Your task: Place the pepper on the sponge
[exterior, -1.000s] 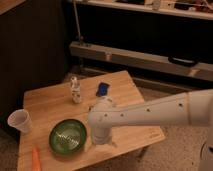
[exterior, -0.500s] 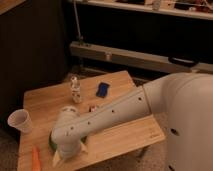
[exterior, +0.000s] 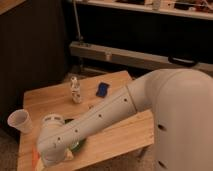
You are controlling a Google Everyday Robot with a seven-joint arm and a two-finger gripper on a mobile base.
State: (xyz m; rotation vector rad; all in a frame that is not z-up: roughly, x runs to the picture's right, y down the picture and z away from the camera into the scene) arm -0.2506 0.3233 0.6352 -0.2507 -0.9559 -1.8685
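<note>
The pepper (exterior: pixel 35 158) shows as a slim orange strip at the table's near left edge, partly hidden by my arm. Farther back, right of the table's middle, the dark-blue sponge (exterior: pixel 102 89) lies flat. My white arm reaches from the right across the table to the near left corner. The gripper (exterior: pixel 47 161) hangs at its end, right beside the pepper and far from the sponge.
A white paper cup (exterior: pixel 20 121) stands on the left side of the wooden table (exterior: pixel 125 132). A small pale bottle (exterior: pixel 75 90) stands left of the sponge. A green bowl (exterior: pixel 78 145) peeks out from under my arm. Dark shelving runs behind the table.
My arm has swung left and nearer, from over the bowl's right side down to the near left corner by the pepper. It now covers most of the bowl.
</note>
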